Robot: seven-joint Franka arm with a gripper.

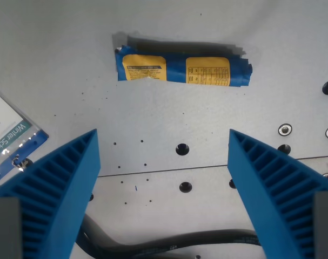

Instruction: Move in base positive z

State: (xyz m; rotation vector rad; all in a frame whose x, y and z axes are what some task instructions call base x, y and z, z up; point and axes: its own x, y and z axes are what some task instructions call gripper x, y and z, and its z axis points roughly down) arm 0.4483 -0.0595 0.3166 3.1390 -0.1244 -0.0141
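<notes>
Wrist view, one entry.

Item: grey metal bench (61, 70) with drilled holes and screws, seen from above.

Item: crumpled blue wrapper with yellow labels (183, 67), lying flat near the top, well clear of the hand, apparently not a target.

Item: blue-and-white name badge (7, 143), at the wrist view's left edge.

Item: black cable (169, 243), bottom (partly hidden).

Item: hand (162, 148), two ribbed blue fingers (61, 183) spread wide, nothing between them, touching nothing.

The task names no object, only an upward move; an empty, spread hand suits that.
</notes>
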